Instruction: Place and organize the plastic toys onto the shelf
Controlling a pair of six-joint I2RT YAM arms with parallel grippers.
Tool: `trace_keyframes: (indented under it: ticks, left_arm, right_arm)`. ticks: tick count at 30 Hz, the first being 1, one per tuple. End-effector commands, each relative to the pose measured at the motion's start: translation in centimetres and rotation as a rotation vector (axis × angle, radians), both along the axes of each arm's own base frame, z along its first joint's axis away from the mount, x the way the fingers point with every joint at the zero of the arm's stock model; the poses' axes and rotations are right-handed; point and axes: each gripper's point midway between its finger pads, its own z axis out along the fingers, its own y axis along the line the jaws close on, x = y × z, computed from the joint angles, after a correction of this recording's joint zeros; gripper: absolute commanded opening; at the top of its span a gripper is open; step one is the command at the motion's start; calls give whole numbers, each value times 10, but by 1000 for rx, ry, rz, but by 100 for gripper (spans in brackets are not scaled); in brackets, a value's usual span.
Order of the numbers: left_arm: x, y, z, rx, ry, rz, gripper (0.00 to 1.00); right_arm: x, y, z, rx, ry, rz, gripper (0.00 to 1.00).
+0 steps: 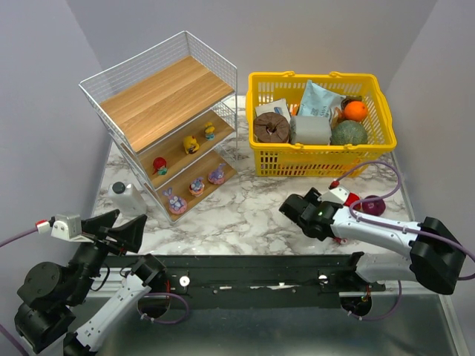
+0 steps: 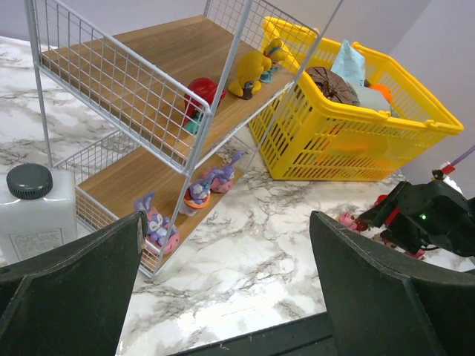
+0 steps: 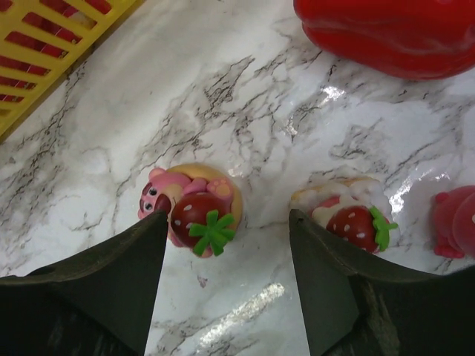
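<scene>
The shelf [image 1: 167,96] stands at the back left. Its middle board holds a red toy [image 1: 160,165] and two yellow duck toys [image 1: 191,144]; its bottom board holds three purple and pink toys [image 1: 197,185]. They also show in the left wrist view, red toy [image 2: 202,96] and purple bunny [image 2: 156,226]. My right gripper [image 3: 228,222] is open, low over a pink bear with a strawberry [image 3: 191,208], beside a strawberry cake toy [image 3: 349,215]. Another pink toy [image 3: 456,222] lies at the right edge. My left gripper [image 2: 226,222] is open and empty near the front edge.
A yellow basket [image 1: 319,159] of groceries stands at the back right. A red pepper [image 3: 393,30] and a dark purple ball [image 1: 371,205] lie by my right arm [image 1: 319,215]. A white bottle [image 1: 128,196] stands in front of the shelf.
</scene>
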Motion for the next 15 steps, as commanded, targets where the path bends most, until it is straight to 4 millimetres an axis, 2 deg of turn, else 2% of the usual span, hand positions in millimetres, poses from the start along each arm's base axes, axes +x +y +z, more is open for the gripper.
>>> trace_keyframes:
  ticks: [1,3,10,15]
  left_arm:
    - [-3,-1,8,-19,-23,-14,99]
    - [-2,-1,9,-19,-25,-14,99]
    - [-1,0,9,-11,-24,-6,99]
    - [-1,1,10,-12,-29,-3,99]
  right_arm:
    - [19,8,1,34,-52,47,72]
    - [21,7,-5,44,-38,51,70]
    - [25,24,-11,97,-21,106,56]
    - [22,33,-9,140,-6,138,30]
